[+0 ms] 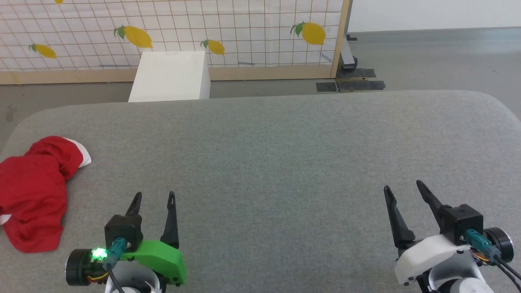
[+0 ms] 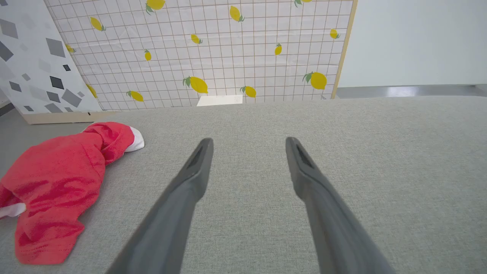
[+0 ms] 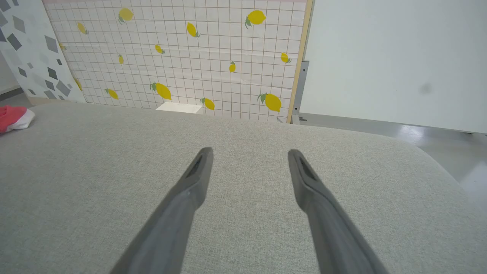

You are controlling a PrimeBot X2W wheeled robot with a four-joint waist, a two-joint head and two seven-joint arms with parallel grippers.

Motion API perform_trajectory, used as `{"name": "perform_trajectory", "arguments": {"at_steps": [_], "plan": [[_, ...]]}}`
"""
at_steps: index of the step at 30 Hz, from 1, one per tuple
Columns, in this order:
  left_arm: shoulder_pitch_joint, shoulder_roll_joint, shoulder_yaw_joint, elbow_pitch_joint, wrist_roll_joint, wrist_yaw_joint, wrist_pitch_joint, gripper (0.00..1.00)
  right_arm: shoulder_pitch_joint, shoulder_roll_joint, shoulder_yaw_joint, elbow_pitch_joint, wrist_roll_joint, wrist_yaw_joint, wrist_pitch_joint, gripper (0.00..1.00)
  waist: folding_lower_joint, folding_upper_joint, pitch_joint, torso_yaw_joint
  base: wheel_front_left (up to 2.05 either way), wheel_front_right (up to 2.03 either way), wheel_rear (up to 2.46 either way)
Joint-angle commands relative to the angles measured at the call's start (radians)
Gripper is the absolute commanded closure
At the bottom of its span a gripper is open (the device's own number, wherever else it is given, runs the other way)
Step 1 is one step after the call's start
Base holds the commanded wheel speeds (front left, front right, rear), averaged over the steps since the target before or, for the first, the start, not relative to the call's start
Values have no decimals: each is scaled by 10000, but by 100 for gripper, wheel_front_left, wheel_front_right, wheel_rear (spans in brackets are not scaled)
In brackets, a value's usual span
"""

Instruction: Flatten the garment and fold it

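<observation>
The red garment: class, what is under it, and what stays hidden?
The garment rests crumpled on the grey fabric surface. Its underside and anything tucked beneath are covered, so cannot be seen.

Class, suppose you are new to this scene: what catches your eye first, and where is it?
The bright red garment lies crumpled at the left edge of the grey padded surface, with a bit of white trim showing. At the bottom of the head view, the left gripper and the right gripper point up the picture, both open and holding nothing. Behind stands a lemon-print screen.
</observation>
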Motion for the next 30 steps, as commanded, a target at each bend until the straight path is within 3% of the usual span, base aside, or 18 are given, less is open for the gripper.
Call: {"name": "perform_trajectory", "arguments": {"at_steps": [1, 30], "plan": [[0, -3, -13, 57, -93, 4, -105, 0, 72, 4, -5, 66, 133, -2, -143, 0, 0, -1, -2, 29, 0, 0, 0], [128, -17, 229, 350, -636, 14, -724, 0, 144, 9, 149, 691, 853, -6, -765, 0, 0, -1, 60, 1648, 0, 0, 0]]}}
